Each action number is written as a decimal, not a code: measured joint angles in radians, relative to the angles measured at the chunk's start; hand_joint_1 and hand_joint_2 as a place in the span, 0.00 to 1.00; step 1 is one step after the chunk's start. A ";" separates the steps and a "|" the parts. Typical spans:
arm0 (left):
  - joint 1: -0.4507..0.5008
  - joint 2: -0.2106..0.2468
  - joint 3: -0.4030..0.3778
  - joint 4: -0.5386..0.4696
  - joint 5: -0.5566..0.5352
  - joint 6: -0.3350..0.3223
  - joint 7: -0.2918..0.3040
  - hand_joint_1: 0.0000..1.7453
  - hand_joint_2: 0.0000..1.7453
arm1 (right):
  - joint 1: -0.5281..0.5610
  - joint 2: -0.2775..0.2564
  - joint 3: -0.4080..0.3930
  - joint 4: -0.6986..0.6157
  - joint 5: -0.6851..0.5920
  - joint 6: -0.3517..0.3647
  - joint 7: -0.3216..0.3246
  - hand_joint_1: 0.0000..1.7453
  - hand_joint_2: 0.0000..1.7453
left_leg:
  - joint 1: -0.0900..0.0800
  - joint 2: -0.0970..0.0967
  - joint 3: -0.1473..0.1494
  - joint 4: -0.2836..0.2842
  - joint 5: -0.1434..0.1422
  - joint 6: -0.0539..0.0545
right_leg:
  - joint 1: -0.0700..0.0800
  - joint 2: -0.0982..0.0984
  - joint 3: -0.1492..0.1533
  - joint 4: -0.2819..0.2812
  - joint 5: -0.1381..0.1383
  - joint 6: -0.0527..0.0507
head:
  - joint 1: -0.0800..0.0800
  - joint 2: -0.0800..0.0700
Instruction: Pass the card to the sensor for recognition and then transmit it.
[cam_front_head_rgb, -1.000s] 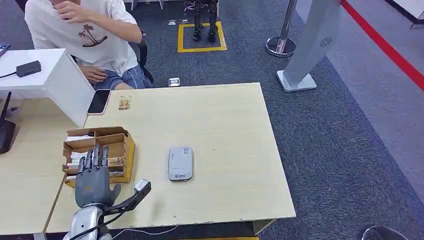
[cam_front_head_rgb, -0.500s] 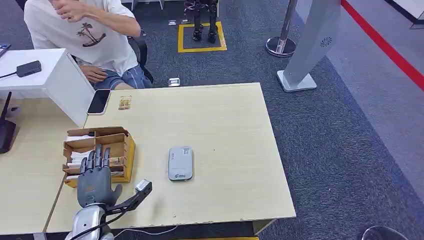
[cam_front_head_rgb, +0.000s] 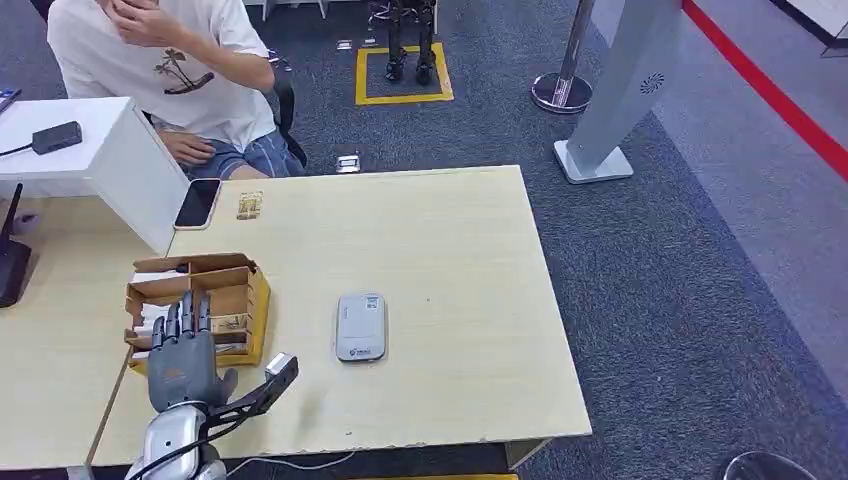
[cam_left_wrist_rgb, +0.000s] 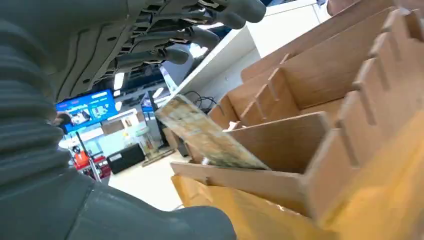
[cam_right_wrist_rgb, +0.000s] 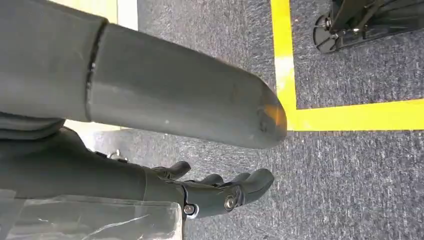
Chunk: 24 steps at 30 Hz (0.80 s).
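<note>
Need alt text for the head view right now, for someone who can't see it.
The robot's left hand, fingers apart and holding nothing, hovers over a cardboard card box on a light wooden table. A grey sensor lies to its right; a person sits at the far edge.

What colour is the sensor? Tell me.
The sensor is light grey, clearest in the head view.
</note>
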<state>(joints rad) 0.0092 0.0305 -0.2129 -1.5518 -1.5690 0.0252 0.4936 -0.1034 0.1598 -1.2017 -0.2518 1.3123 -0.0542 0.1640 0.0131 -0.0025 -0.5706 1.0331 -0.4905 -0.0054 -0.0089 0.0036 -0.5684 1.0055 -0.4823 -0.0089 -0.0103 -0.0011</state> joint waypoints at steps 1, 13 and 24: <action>0.005 0.005 0.000 -0.007 0.000 -0.003 0.004 0.00 1.00 | 0.000 0.000 0.000 0.000 -0.001 0.000 0.000 0.00 0.00 | 0.000 0.000 0.000 0.000 0.000 0.000 | 0.000 0.000 0.000 0.000 0.000 0.000 | 0.000 0.000; 0.024 0.029 0.000 -0.032 0.000 -0.015 0.021 0.13 1.00 | 0.000 0.000 0.000 0.000 -0.001 -0.002 0.000 0.00 0.00 | 0.000 0.000 0.000 0.000 0.000 0.000 | 0.000 0.000 0.000 0.000 0.000 0.000 | 0.000 0.000; 0.030 0.041 0.000 -0.051 0.000 -0.037 0.034 1.00 1.00 | 0.000 0.000 0.000 0.000 -0.001 -0.002 0.003 0.00 0.00 | 0.000 0.000 0.000 0.000 0.000 0.000 | 0.000 0.000 0.000 0.000 0.000 0.000 | 0.000 0.000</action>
<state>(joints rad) 0.0389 0.0717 -0.2129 -1.6026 -1.5690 -0.0118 0.5276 -0.1035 0.1598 -1.2020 -0.2518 1.3111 -0.0565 0.1667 0.0130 -0.0026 -0.5706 1.0331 -0.4904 -0.0054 -0.0089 0.0035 -0.5683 1.0055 -0.4821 -0.0088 -0.0103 -0.0011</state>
